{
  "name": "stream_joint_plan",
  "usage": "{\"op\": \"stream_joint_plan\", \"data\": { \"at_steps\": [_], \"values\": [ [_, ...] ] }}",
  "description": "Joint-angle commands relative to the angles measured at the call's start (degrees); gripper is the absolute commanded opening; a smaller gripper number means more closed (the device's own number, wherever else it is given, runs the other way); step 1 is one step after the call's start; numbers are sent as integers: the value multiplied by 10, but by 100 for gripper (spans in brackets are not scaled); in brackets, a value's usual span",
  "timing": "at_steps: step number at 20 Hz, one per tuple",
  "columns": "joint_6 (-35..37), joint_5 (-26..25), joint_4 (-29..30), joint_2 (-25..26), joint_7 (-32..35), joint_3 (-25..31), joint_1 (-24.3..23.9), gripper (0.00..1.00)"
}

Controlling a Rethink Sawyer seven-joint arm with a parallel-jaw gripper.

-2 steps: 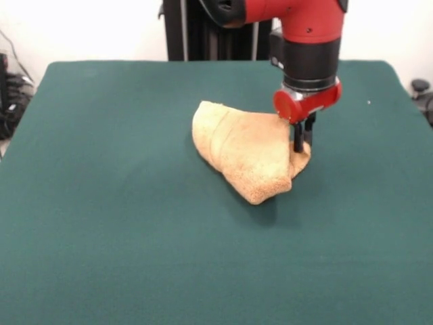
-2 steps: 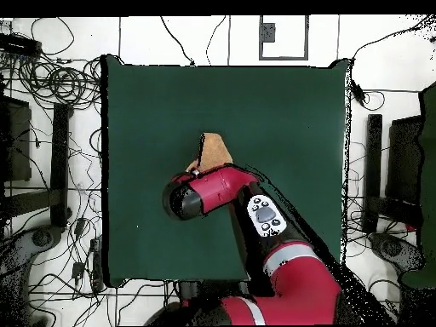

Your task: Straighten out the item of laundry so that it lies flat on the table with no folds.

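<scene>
The gripper (image 1: 302, 143) is pinching the folded towel (image 1: 245, 147) at its edge, so a weak hold is risking a slip onto the worktop (image 1: 108, 223).

Arm (image 1: 308, 40) lowered, hand (image 1: 302, 143) pointing straight down.

**Red-and-black arm over the green table**

The arm (image 1: 308, 27) wears a glossy red shell, dotted with small dark screw holes, above a black cylindrical wrist ringed by a silver band. Below the band sits a red collar with a round red disc on the side facing the table's (image 1: 122, 203) near edge. The gripper (image 1: 301, 142) is slim and black. Seen from overhead, a grey oval button panel marks the black link over the table, inside its robot-side edge.
</scene>
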Motion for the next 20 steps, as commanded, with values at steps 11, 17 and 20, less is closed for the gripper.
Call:
{"op": "stream_joint_plan", "data": {
  "at_steps": [11,17,20],
  "values": [
    [176,91,100,-153,-90,135,-96,0],
    [234,110,106,-179,-128,172,-138,0],
    [265,118,105,-197,-149,189,-157,0]
  ]
}}
